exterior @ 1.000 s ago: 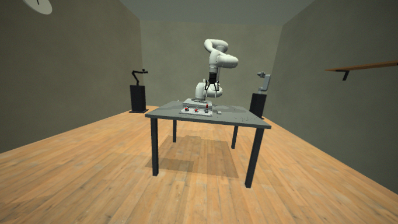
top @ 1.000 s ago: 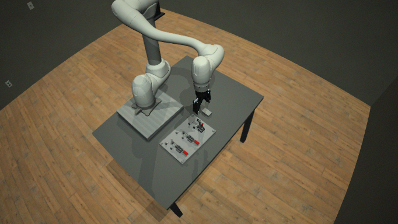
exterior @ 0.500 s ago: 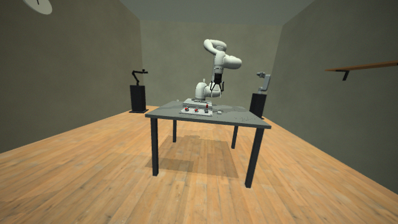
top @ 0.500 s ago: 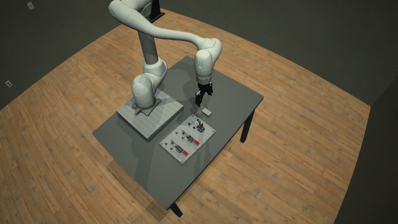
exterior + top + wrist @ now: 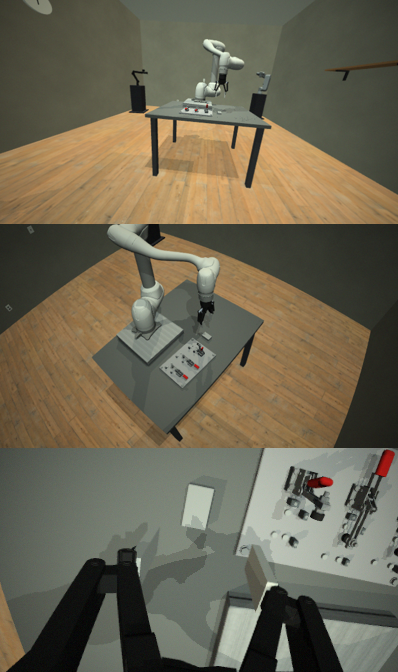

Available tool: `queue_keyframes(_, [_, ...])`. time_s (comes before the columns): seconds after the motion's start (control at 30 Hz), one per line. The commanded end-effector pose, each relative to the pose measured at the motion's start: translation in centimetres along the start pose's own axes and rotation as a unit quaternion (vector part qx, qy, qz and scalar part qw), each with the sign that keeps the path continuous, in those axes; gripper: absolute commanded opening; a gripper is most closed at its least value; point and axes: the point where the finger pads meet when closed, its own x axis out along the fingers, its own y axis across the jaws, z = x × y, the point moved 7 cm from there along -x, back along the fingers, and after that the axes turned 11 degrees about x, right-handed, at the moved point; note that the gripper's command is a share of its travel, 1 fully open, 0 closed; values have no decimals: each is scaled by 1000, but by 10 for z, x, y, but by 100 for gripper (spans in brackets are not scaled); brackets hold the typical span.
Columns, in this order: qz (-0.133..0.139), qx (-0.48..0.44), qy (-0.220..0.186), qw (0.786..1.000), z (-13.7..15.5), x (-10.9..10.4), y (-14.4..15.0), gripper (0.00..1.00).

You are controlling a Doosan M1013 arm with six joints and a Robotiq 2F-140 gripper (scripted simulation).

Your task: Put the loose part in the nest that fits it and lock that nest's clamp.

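Gripper (image 5: 204,317) poised above the grey table (image 5: 233,311), jaws apart and empty. The loose rectangular part (image 5: 206,335) lies just beside the fixture plate (image 5: 172,374).

The top view looks steeply down from high above one corner of the dark grey tabletop (image 5: 233,320), taking in the whole table and surrounding wooden floor. The exterior view stands far back at about table height, facing the table's near edge with the white jointed robot arm (image 5: 217,62) behind it. The wrist view sits just behind the black two-finger jaws, looking down at close range. All three views share the light grey rectangular fixture plate (image 5: 204,362) (image 5: 191,113) (image 5: 300,555) and the small pale block (image 5: 206,336) (image 5: 219,112) (image 5: 198,506) beside it.
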Motion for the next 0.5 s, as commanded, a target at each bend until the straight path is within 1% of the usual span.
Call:
queue_keyframes(0.0, [0,0,0,1000,5,0,-6,62])
queue_keyframes(0.47, [0,0,0,1000,10,0,-12,62])
